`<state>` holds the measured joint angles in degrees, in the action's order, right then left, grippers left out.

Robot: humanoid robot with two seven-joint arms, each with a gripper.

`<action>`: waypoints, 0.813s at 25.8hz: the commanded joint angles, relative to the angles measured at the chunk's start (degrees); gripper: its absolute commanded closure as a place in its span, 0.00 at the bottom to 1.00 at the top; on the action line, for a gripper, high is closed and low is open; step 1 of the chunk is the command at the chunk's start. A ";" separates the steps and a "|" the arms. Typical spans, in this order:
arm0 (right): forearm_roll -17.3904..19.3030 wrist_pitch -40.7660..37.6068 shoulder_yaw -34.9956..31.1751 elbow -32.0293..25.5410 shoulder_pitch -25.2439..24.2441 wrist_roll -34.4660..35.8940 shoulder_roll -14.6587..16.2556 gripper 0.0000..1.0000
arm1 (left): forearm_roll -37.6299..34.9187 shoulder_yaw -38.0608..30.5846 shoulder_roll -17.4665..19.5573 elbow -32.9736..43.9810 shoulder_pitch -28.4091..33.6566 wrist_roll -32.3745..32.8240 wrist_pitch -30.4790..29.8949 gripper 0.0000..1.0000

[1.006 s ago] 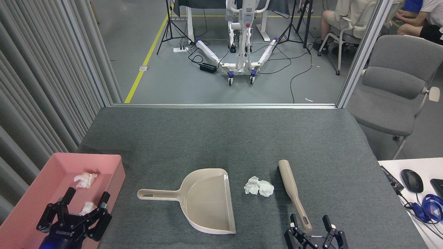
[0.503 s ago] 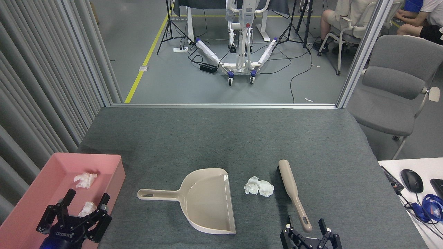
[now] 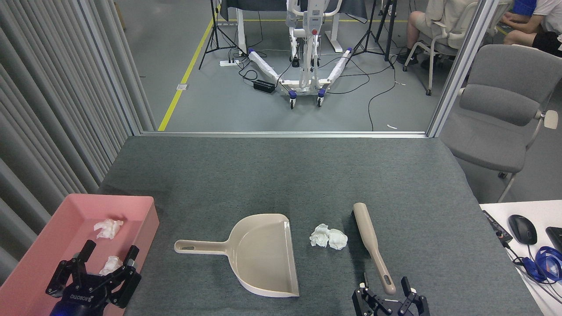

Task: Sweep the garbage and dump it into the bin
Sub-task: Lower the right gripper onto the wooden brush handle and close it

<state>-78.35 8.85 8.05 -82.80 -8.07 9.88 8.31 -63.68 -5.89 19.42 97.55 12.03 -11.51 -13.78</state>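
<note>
Lying on the dark grey felt-covered table (image 3: 281, 175), two small crumpled wads of white tissue paper (image 3: 328, 237) sit touching each other between the beige plastic dustpan (image 3: 263, 253) and the beige long-handled brush (image 3: 373, 248). The dustpan lies flat, its handle pointing left and its open mouth facing right, near the wads but apart from them. The brush lies just right of the wads, its handle end reaching toward the near table edge.

The pink, shallow, rectangular plastic tray (image 3: 145, 219) stands at the near left corner of the table, well apart from the loose wads. Two further white tissue wads (image 3: 108, 228) lie inside it.

The left gripper (image 3: 107, 263) hangs over the near part of the tray, fingers spread wide, holding nothing. The right gripper (image 3: 386, 292) sits at the bottom edge of the view, its fingers parted on either side of the brush handle's end; whether either finger touches the handle cannot be determined, as the gripper is partly cut off.
</note>
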 commanded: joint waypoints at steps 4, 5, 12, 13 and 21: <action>0.04 0.55 0.04 0.19 0.60 0.22 0.13 0.02 | 0.23 0.00 0.00 -0.08 -0.43 0.09 -0.02 0.00; 0.04 0.55 0.04 0.19 0.60 0.22 0.22 0.02 | 0.23 0.09 0.00 -0.08 -0.52 0.09 -0.02 0.00; -0.04 0.55 0.04 1.07 0.77 0.22 0.04 0.02 | 0.23 0.09 -0.17 -0.17 -0.52 0.17 -0.02 0.00; 0.04 0.55 0.04 1.33 0.77 0.22 0.04 0.02 | 0.23 0.09 -0.26 -0.17 -0.60 0.17 -0.02 0.00; 0.13 0.64 -0.14 2.12 1.74 0.31 0.57 0.02 | 0.40 0.17 -0.35 -0.17 -0.52 0.53 0.24 0.00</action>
<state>-78.28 9.49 7.99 -81.01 -6.51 10.15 8.70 -63.41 -5.72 19.09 97.38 11.45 -11.14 -13.78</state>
